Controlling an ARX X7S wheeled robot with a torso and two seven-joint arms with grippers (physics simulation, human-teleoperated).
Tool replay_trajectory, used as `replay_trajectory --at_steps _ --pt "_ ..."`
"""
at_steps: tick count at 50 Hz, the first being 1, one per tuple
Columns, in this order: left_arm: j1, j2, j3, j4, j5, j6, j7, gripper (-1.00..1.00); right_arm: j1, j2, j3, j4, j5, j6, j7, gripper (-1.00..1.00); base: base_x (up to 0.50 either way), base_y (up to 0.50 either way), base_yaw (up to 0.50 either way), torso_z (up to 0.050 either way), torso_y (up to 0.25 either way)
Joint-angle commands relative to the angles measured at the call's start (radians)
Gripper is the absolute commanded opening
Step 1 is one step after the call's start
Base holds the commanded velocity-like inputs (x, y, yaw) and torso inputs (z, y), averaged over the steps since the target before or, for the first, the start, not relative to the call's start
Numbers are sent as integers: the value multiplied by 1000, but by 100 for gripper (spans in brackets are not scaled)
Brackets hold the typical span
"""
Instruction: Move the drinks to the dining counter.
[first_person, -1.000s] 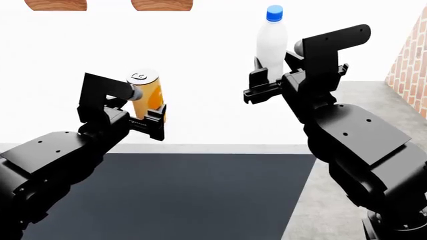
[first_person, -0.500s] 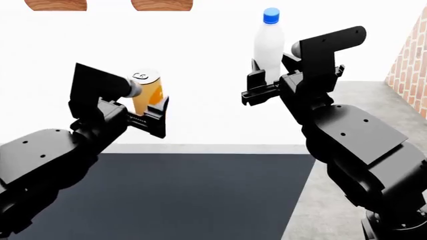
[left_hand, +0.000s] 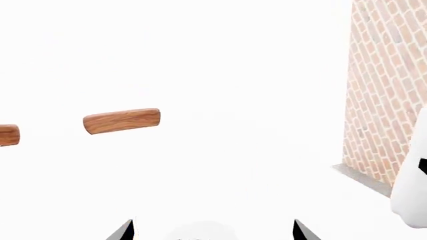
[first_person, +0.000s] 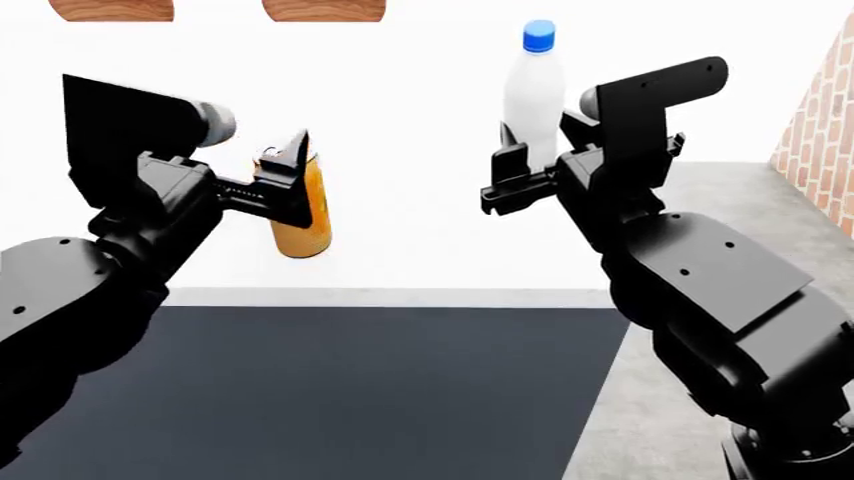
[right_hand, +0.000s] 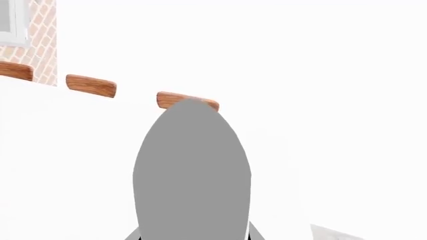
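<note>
An orange can (first_person: 307, 215) stands upright on the white top of the dining counter (first_person: 427, 255), near its front edge. My left gripper (first_person: 296, 185) is open around the can's upper part, one finger in front of it. In the left wrist view the left gripper (left_hand: 212, 232) has its fingertips (left_hand: 123, 231) spread wide. My right gripper (first_person: 518, 175) is shut on the lower body of a white bottle with a blue cap (first_person: 534, 90), holding it upright above the counter. That bottle (right_hand: 192, 170) fills the right wrist view as a grey shape and also shows at the left wrist view's edge (left_hand: 410, 195).
The counter's dark grey front panel (first_person: 334, 390) lies just below me. Wooden stool seats (first_person: 323, 10) show beyond its far side. A brick wall (first_person: 821, 140) and grey floor (first_person: 667, 400) are at the right.
My left gripper has risen and swung left along the can, whose base now shows on the counter top. The right arm and bottle have hardly moved.
</note>
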Motion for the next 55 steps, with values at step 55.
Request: replay_trajectory --at_steps 55 --pt "-38 -73 -179 308 -296 -27 -241 100 -58 -18 -35 111 27 -69 -137 -100 0 0 0 0 0"
